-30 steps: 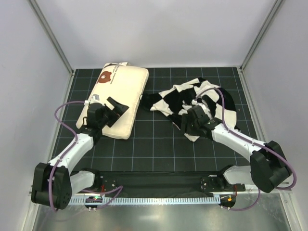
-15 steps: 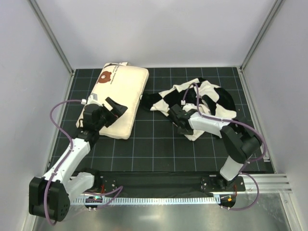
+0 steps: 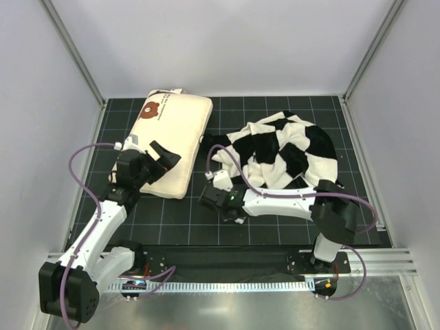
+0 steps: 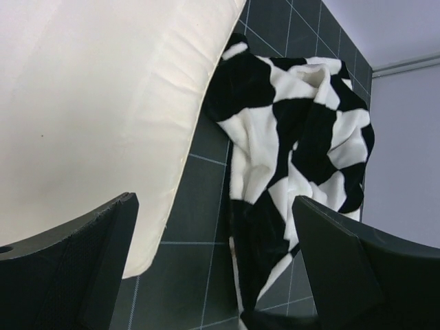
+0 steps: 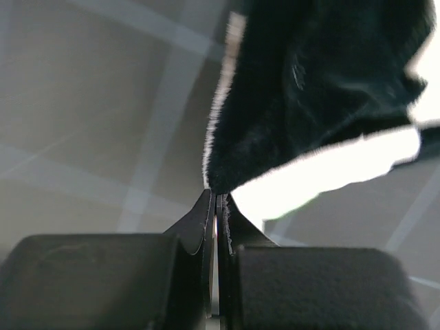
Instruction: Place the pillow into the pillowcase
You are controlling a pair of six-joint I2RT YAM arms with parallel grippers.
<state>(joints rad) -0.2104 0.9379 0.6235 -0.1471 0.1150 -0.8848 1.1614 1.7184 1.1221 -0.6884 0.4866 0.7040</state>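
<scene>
Right pincer [image 5: 216, 201] tight on pillowcase [image 5: 309, 82] corner

right wrist view crops and blurs the pillowcase [image 5: 309, 82].

Cream pillow [image 3: 172, 137] lies flat, far left; b&w checked pillowcase [image 3: 278, 148] crumpled just right of it.

On the worktop [image 3: 206, 220], the pillow [image 3: 172, 130] lay beneath and beyond the left pincer [image 3: 162, 162]. The pillowcase [image 3: 275, 151] lay heaped to that pincer's right, just beside the pillow. It was beyond and right of the right pincer [image 3: 208, 199], with one edge caught between that pincer's tips.
</scene>
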